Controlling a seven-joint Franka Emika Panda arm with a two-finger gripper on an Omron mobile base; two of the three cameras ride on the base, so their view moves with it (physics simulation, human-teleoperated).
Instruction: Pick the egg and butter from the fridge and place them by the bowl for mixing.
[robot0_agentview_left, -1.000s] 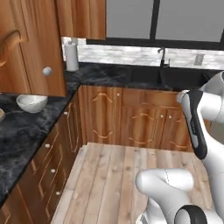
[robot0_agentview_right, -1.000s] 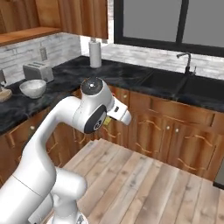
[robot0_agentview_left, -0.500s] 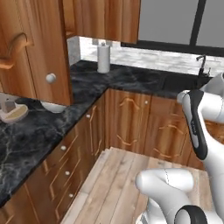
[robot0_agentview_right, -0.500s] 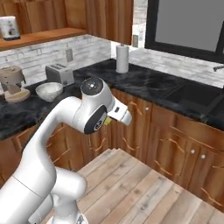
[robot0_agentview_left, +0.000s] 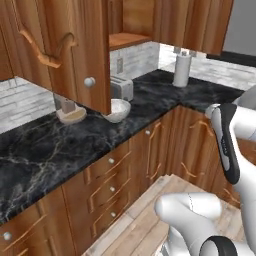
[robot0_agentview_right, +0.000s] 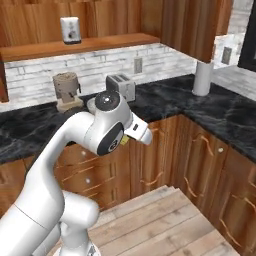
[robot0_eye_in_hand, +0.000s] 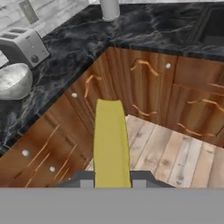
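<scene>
Hand view, left to right: the toaster (robot0_eye_in_hand: 24, 46) and the bowl (robot0_eye_in_hand: 14, 81) sit side by side at the left edge on the dark marble counter (robot0_eye_in_hand: 144, 26), and the butter (robot0_eye_in_hand: 110, 142) stands in the middle of the picture, a long yellow bar pinched between the closed tips of the hand (robot0_eye_in_hand: 112, 183), carried above the wooden floor in front of the cabinets. The bar sticks far out past the tips, so I judge the main risk to be its free end catching the counter edge or a cabinet front as the arm swings up, which could twist it out of the grip; a release made too high or too near the edge could send it to the floor. In the left base view the bowl (robot0_agentview_left: 116, 109) lies just beside the toaster (robot0_agentview_left: 121, 88), only its left rim hidden behind a hanging cabinet door (robot0_agentview_left: 82, 50), so most of its inside can be seen.
</scene>
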